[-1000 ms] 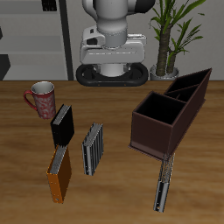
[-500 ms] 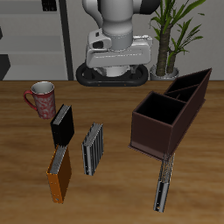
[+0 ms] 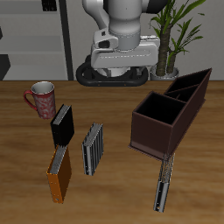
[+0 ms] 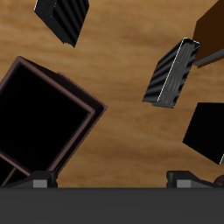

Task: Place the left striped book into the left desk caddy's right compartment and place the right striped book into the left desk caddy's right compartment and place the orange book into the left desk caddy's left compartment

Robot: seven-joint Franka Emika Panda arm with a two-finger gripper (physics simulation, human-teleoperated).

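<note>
Nothing is stowed yet: left desk caddy point(image 3: 162, 122) is showing two dark, empty wells. Left striped book point(image 3: 163, 182), right striped book point(image 3: 92, 147) and orange book point(image 3: 59, 173) are all lying on the table. Gripper point(image 4: 112, 179) is carrying nothing, fingers spread wide.

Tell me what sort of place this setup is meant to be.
Probably a simulated study or home office: a wooden desk with thin books such as the orange book, maroon desk caddies like the left desk caddy, a mug, and a potted plant behind.

Robot arm point(image 3: 122, 39) — wrist section apparently a little nearer to the table's front — slightly re-angled since before.
</note>
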